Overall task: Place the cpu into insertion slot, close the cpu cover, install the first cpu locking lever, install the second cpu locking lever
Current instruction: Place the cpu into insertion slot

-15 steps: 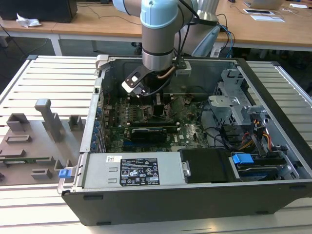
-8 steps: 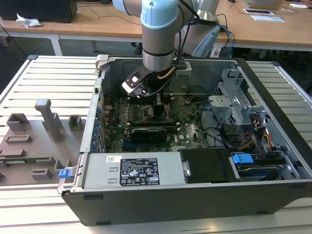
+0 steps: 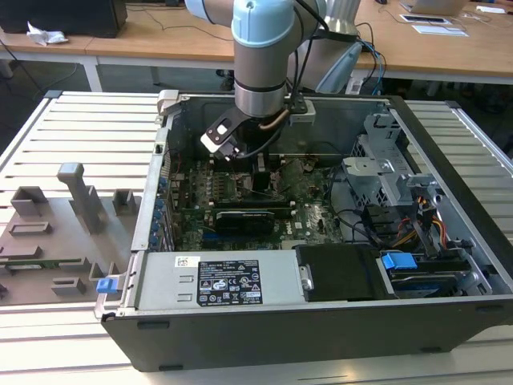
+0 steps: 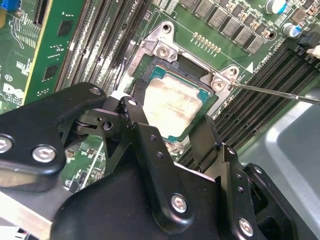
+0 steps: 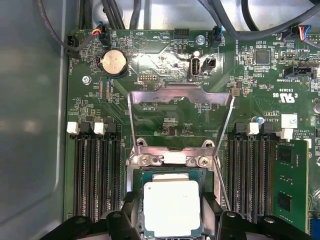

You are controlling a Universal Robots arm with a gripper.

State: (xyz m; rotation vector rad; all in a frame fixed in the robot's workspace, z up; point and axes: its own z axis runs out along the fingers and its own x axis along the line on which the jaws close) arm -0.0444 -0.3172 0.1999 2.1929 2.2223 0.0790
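Slatted workbench (image 3: pixel 88 120) bears an open computer case (image 3: pixel 321 341). Within, the cpu (image 4: pixel 172 107) lies flat in the insertion slot (image 5: pixel 172 172) on the green motherboard (image 5: pixel 165 120). The cpu cover (image 5: pixel 180 94) stands raised, not closed. The gripper (image 5: pixel 170 210) hangs directly over the chip, claw parted, one finger (image 5: pixel 129 209) just beside each opposite edge. A thin locking lever (image 4: pixel 280 94) juts free beside the socket. Black memory slots (image 5: pixel 95 175) flank both sides.

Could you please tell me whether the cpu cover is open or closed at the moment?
Open. In the first wrist view the cpu cover stands swung up from its hinge, and the cpu lies uncovered.
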